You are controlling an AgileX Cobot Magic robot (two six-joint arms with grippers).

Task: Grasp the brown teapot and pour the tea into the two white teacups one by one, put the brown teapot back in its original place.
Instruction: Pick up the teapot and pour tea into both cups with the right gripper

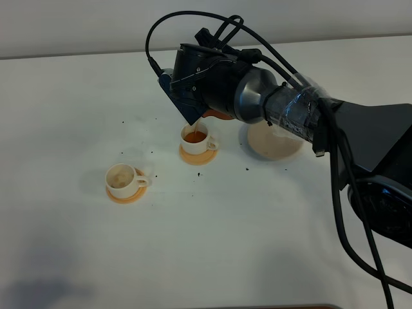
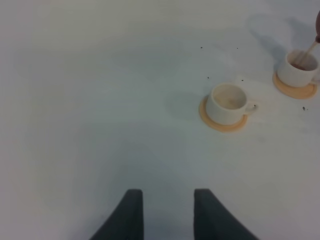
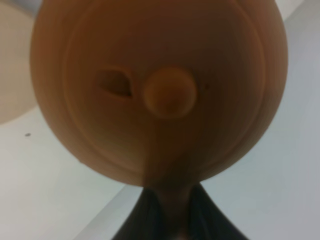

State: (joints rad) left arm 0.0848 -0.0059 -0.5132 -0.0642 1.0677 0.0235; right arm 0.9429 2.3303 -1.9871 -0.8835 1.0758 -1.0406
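Observation:
My right gripper [image 1: 193, 96] is shut on the handle of the brown teapot [image 3: 160, 90], which fills the right wrist view with its knobbed lid facing the camera. In the high view the arm hides most of the teapot [image 1: 219, 116]; it is tilted over the right white teacup [image 1: 196, 138], and a thin stream of tea falls into it. That cup holds orange tea and stands on an orange coaster [image 1: 197, 155]. The left white teacup [image 1: 122, 179] stands on its orange coaster with a pale stained inside. The beige disc [image 1: 273, 143] lies bare to the right. My left gripper [image 2: 167, 215] is open and empty, far from both cups [image 2: 227, 102].
Small dark specks are scattered on the white table [image 1: 212, 238] around the cups. The right arm's cables and body [image 1: 360, 148] stretch over the table's right side. The far cup [image 2: 299, 67] shows in the left wrist view with the stream entering it.

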